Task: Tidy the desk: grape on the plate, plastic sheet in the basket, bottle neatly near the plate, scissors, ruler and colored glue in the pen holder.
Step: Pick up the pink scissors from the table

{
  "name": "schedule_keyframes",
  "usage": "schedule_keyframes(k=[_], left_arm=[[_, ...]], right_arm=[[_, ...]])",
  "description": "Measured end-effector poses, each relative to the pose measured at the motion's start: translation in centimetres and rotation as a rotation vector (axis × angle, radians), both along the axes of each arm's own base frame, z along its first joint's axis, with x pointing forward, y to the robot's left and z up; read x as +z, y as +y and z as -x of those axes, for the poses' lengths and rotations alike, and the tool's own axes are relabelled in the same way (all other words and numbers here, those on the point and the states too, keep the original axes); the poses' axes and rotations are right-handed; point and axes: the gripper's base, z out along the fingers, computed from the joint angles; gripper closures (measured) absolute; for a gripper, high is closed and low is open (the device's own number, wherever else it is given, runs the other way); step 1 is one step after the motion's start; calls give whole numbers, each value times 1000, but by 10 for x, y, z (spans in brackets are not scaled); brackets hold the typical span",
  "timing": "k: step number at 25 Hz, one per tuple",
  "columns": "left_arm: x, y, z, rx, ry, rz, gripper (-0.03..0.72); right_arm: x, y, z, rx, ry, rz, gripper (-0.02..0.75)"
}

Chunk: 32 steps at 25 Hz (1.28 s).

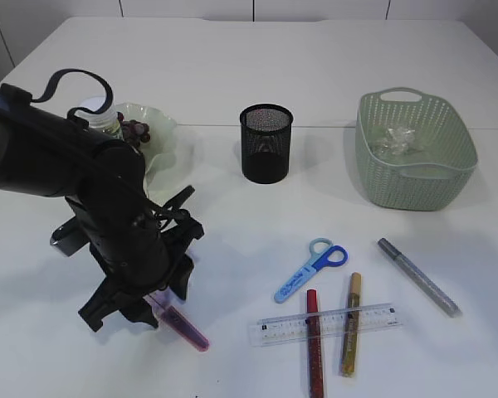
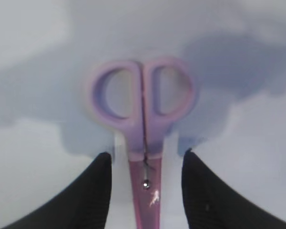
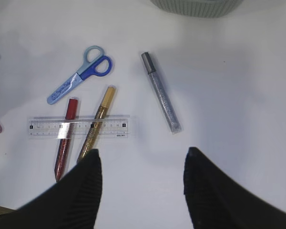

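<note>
- Left hand [image 2: 145, 191]: lowered to the white table [image 1: 232, 75] at front left, its two dark fingers [image 2: 93, 191] spread on either side of the pink scissors [image 2: 143, 124]. A gap shows between each finger and the blades, so the hand is open and not yet gripping.
- Pink scissors: closed, lilac-pink loop handles pointing away from the wrist, blades running back between the fingers; in the exterior view only the blade sheath [image 1: 183, 325] shows below the arm.
- Right hand [image 3: 142, 191]: held above the table, fingers wide apart and holding nothing; it is out of sight in the exterior view.
- Below the right hand: blue scissors [image 1: 311, 269], a clear ruler [image 1: 325, 323] lying across a red glue pen [image 1: 314, 344] and a gold glue pen [image 1: 350, 323], and a silver glue pen [image 1: 417, 276] lying apart to the right.
- Pen holder [image 1: 266, 143]: black mesh cup, upright at table centre; nothing visible inside it.
- Basket [image 1: 415, 149]: pale green, perforated, at right rear, with a crumpled clear plastic sheet [image 1: 396, 139] inside.
- Plate [image 1: 158, 133]: pale green with a wavy rim, left rear, with dark grapes [image 1: 135, 131] on it; a bottle [image 1: 95, 114] stands just beside it, partly hidden by the arm.
</note>
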Motion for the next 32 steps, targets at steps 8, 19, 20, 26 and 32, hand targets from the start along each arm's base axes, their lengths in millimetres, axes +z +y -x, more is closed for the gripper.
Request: schedule_keyframes(k=[8,19,20,26,32], left_arm=[[0,0,3,-4,29,-17,336],[-8,-1,1,-3,22,-13,336],[-8,-1,1,-3,22,-13,336],[-10,-1,0,-10,18,-19,337],[-10,-1,0,-15,15,-24,337]], right_arm=[[0,0,0,3,-5,1,301],[0,0,-1,9,-7,4,300],[0,0,-1,9,-9,5,301],[0,0,-1,9,-9,4,301],[0,0,-1,9,-9,4,300]])
